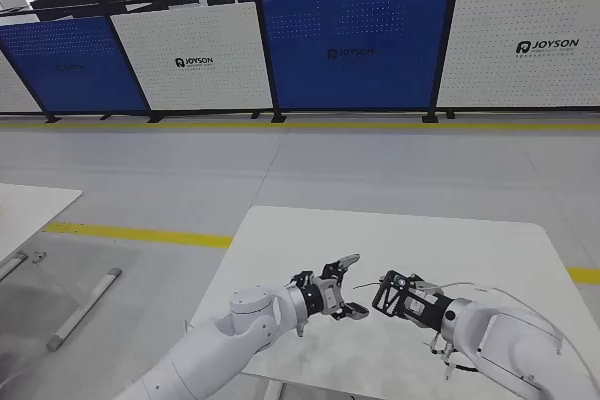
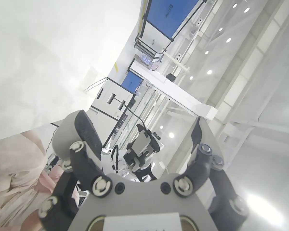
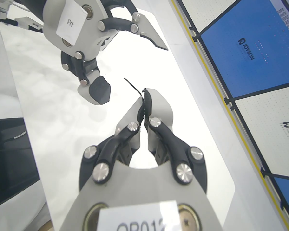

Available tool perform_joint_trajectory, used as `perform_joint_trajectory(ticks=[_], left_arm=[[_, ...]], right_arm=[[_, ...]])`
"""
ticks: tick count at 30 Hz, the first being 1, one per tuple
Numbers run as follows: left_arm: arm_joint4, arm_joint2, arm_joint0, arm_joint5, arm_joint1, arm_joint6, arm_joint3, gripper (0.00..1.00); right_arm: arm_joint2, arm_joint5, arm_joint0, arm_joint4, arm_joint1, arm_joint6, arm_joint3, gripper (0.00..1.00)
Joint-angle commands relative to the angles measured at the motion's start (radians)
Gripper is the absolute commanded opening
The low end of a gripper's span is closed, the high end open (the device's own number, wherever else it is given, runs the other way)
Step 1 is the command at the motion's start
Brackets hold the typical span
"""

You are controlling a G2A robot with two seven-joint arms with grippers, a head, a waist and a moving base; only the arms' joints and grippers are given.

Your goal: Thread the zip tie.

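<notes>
Rubber pads (image 3: 147,102) of the right pincer (image 3: 144,94) are pressed together on the zip tie (image 3: 133,87). The tie is a thin black strip, and its free end sticks out past the fingertips, curving up and away over the worktop (image 3: 183,97).

Just beyond that free end is the left pincer (image 3: 131,69), with its fingers spread wide apart and nothing between them. One dark padded fingertip (image 3: 100,92) sits near the tie's tip but apart from it. The other finger (image 3: 156,40) stands well off to the far side.

In the top view the two pincers face each other above the front part of the white worktop (image 1: 430,240). The left pincer (image 1: 352,287) gapes toward the right pincer (image 1: 385,293), and both are held off the surface.

Past the worktop's far edge is pale grey floor (image 1: 280,165), crossed by a yellow line (image 1: 140,235). A second white table (image 1: 20,215) stands off to one side. Farthest back, a row of blue panels (image 1: 355,50) and white panels (image 1: 190,55) in black frames closes the area.
</notes>
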Motion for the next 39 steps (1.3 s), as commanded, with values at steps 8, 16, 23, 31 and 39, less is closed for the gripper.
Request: perform_joint_trajectory(ticks=[8, 16, 23, 31, 39], left_arm=[[0.005, 0.0, -0.006, 0.009, -0.012, 0.014, 0.013, 0.45], [-0.031, -0.01, -0.01, 0.02, -0.023, 0.015, 0.028, 0.35], [-0.029, -0.001, -0.017, 0.02, -0.029, 0.02, 0.035, 0.37], [-0.025, -0.003, -0.011, 0.02, -0.03, 0.015, 0.033, 0.0], [-0.012, -0.005, -0.002, 0.02, -0.029, 0.005, 0.029, 0.0]], right_arm=[[0.0, 0.0, 0.0, 0.0, 0.0, 0.0, 0.0, 0.0], [0.0, 0.0, 0.0, 0.0, 0.0, 0.0, 0.0, 0.0], [0.0, 0.0, 0.0, 0.0, 0.0, 0.0, 0.0, 0.0], [0.0, 0.0, 0.0, 0.0, 0.0, 0.0, 0.0, 0.0], [0.0, 0.0, 0.0, 0.0, 0.0, 0.0, 0.0, 0.0]])
